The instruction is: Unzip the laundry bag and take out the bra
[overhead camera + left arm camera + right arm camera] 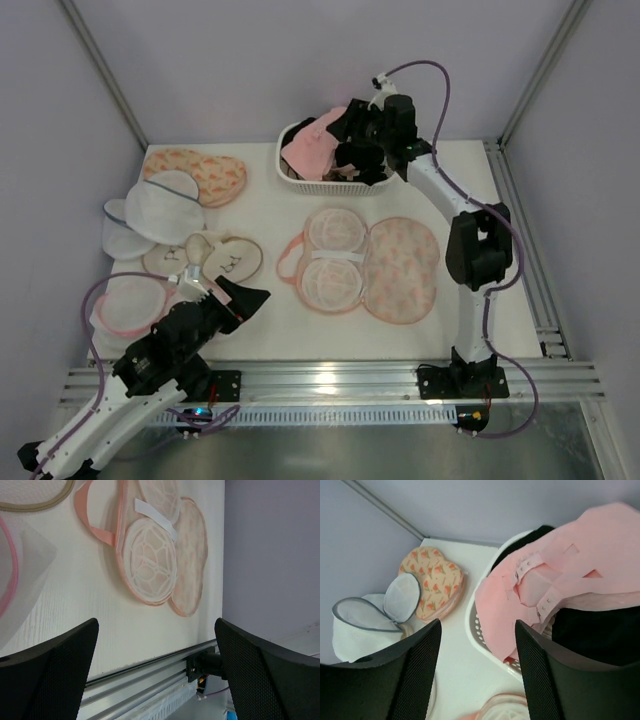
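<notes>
Two steps look finished: with the left gripper (252, 296) spread and empty at the near left, the laundry bag (365, 265) is laid unzipped and open mid-table. The bra (308, 148) is seen in the white basket (300, 185), apparently released beneath the spread right gripper (477, 627).

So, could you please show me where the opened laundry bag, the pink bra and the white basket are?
laundry bag (402, 270), top external view, on the printed open half.
bra (600, 550), right wrist view, on its pink fabric.
basket (322, 185), top external view, on its near wall.
</notes>
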{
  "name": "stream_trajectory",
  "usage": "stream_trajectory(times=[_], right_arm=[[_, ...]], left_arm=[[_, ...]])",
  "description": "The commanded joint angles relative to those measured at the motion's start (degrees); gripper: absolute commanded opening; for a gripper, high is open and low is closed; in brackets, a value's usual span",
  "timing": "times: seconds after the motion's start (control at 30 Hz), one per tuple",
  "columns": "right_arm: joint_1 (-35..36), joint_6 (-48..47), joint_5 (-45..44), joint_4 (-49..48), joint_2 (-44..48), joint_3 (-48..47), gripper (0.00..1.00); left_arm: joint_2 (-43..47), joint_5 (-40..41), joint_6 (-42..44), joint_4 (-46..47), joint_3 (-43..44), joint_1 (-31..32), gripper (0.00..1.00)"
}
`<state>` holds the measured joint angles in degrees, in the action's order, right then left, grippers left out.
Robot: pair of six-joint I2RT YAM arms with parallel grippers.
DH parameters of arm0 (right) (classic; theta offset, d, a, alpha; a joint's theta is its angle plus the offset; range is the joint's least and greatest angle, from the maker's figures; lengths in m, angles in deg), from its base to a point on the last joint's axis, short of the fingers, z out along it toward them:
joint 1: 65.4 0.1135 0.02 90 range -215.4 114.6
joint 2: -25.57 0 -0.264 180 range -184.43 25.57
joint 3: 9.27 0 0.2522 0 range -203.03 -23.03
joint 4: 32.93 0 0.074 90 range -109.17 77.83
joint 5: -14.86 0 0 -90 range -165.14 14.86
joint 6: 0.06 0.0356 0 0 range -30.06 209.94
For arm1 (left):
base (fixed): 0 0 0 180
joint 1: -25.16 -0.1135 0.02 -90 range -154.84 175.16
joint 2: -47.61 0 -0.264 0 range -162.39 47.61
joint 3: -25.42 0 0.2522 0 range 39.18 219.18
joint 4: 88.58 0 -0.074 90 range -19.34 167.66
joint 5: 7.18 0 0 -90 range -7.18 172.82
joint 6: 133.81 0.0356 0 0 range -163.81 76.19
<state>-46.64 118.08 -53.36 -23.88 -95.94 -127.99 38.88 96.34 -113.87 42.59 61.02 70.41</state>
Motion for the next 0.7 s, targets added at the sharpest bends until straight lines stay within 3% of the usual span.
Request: stream_trajectory(times=[0.0, 0.17, 0.3, 0.5, 0.67], right_arm=[[1.2, -6.9, -9.4, 12.9, 11.6, -3.1, 0.64], [2.3, -8.4, -28.2, 25.3, 20.8, 3.8, 0.64], [2.8, -4.6, -36.7, 30.6, 29.7, 19.4, 0.64], [3.0, 3.7, -42.0, 32.5, 45.8, 45.1, 0.64], [3.9, 10.5, -48.6, 35.9, 59.1, 60.3, 0.64]], left_arm=[[1.8, 1.4, 0.1, -0.8, 1.1, -0.2, 0.99], [2.0, 1.2, 0.5, -0.8, 1.2, -0.2, 0.99], [0.7, -0.2, 1.3, 1.4, 0.4, -0.2, 0.99], [-3.1, -2.4, 2.7, 7.1, -0.8, -0.2, 0.99], [-7.8, -3.3, 4.1, 11.5, -0.8, -0.3, 1.00]])
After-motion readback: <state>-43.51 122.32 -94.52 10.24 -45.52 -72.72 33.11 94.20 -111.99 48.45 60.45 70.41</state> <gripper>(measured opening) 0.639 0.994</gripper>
